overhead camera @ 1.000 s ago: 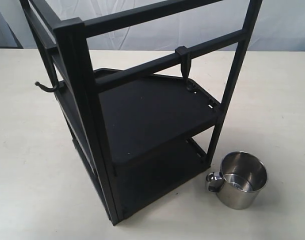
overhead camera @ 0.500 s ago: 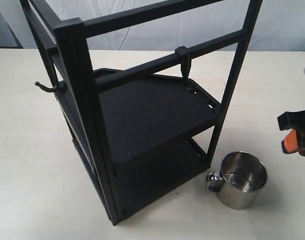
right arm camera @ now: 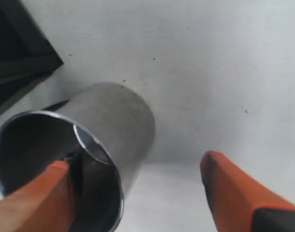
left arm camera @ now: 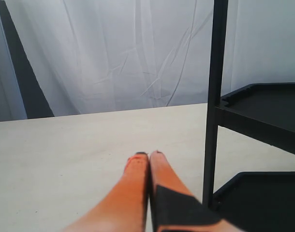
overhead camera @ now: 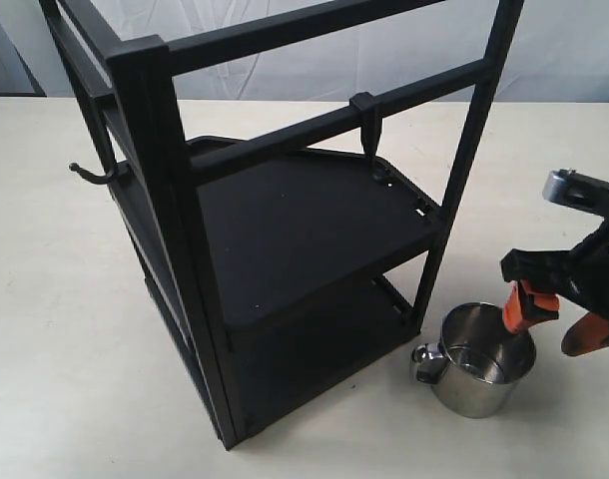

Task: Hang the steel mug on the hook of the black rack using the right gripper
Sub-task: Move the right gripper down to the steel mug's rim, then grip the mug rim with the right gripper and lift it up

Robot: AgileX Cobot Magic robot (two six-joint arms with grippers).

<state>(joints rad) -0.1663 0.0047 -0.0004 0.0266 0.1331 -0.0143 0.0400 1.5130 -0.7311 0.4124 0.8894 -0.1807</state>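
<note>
The steel mug (overhead camera: 474,361) stands upright on the table by the black rack's (overhead camera: 175,200) front right post, its handle turned toward the rack. My right gripper (overhead camera: 559,324) hangs open just above the mug's right rim. In the right wrist view one orange finger (right arm camera: 38,195) is over the mug's (right arm camera: 113,121) mouth and the other finger (right arm camera: 234,186) is outside its wall, so the right gripper (right arm camera: 135,162) straddles the rim. The hook (overhead camera: 366,125) hangs empty from a crossbar above the upper shelf. My left gripper (left arm camera: 148,155) is shut on nothing.
A curved knob-tipped hook (overhead camera: 90,175) sticks out sideways on the rack's left. The rack's post (left arm camera: 216,96) and shelves stand close beside my left gripper. Pale table (overhead camera: 65,349) spreads around the rack, with a white curtain behind.
My right gripper has come in from the right edge and dropped leftward to the mug's rim. Mug, rack and left gripper have not moved.
</note>
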